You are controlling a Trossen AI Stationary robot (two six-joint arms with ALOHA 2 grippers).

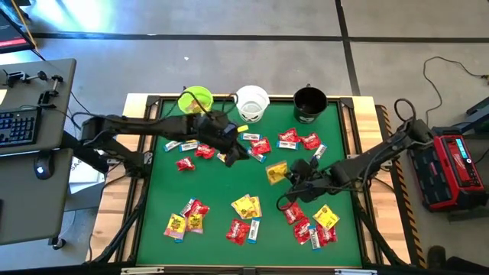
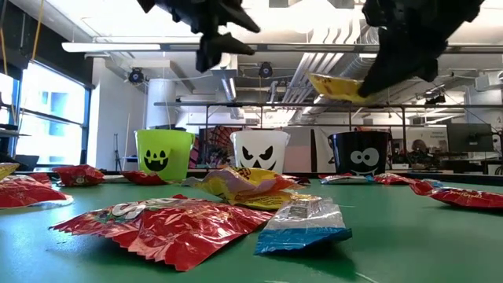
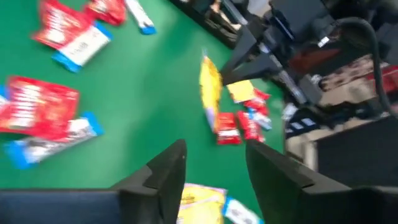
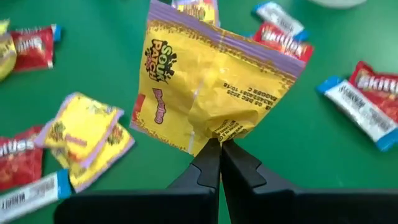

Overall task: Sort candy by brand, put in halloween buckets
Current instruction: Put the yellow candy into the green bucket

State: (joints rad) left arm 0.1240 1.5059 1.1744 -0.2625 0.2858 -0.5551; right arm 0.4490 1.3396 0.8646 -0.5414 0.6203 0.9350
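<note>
Yellow, red and blue-and-white candy packets lie scattered over the green table (image 1: 164,191). The lime green bucket (image 1: 195,100), white bucket (image 1: 252,103) and black bucket (image 1: 309,103) stand in a row at the far edge. My right gripper (image 1: 289,176) is right of the table's middle, shut on a yellow packet (image 4: 211,81), which the low view shows lifted clear of the table (image 2: 334,86). My left gripper (image 3: 214,168) is open and empty. It hovers above the candy left of centre (image 1: 233,150), over a yellow packet (image 3: 199,202). My right gripper pinches the yellow packet between its two fingertips at one crumpled edge (image 4: 219,132). The packet stands out beyond the fingers, creased around the pinch. It is lifted clear of the table, tilted, as the low view shows (image 2: 334,86).
Candy lies in clusters: red and blue pieces below the buckets (image 1: 260,143), mixed piles near the front left (image 1: 186,218), front middle (image 1: 244,218) and front right (image 1: 315,225). A desk with a keyboard (image 1: 17,126) stands left of the table, a red device (image 1: 451,164) to the right.
</note>
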